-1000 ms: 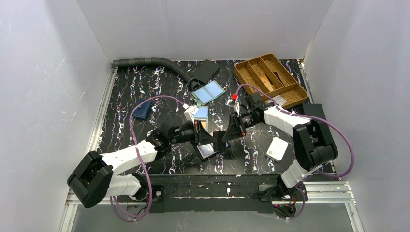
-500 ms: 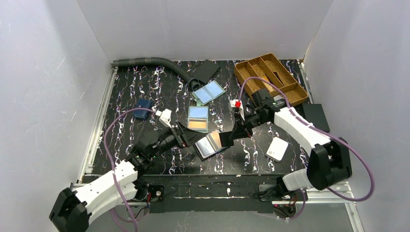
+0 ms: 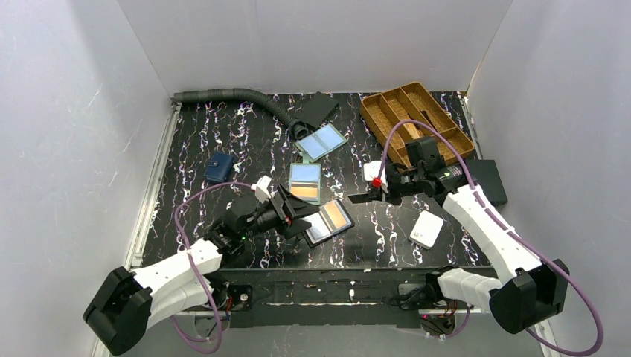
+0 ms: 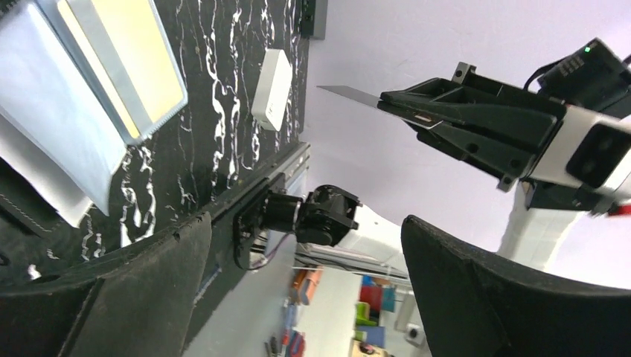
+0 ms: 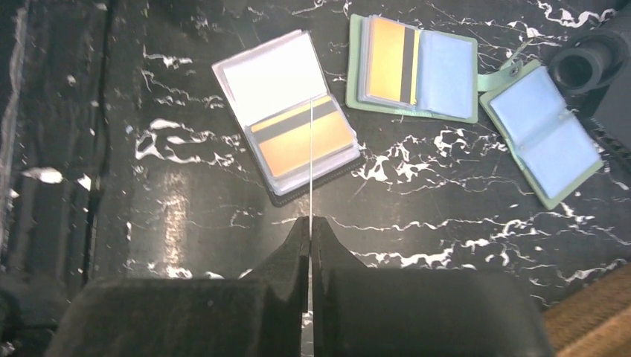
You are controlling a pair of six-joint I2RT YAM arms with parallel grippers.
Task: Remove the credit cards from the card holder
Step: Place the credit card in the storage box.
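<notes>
grey card (image 4: 353, 92) pinched edge-on in the right gripper (image 5: 309, 223), above the open card holder (image 3: 327, 222) on the table (image 3: 223, 134), orange card (image 5: 290, 145) in its pocket. lay flat, clear of the holder; pin the holder with the wide-open left gripper (image 4: 298, 238) just beside it.

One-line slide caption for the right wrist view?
Right claw pinches a thin card edge-on; an open holder with an orange card lies below.

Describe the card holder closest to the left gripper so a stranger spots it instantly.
On the black marbled table, three open holders trail from the grey hose toward the near edge. Take the nearest holder, beside the left gripper. Unlike the green bifold and pale blue bifold behind it, its cover is black.
</notes>
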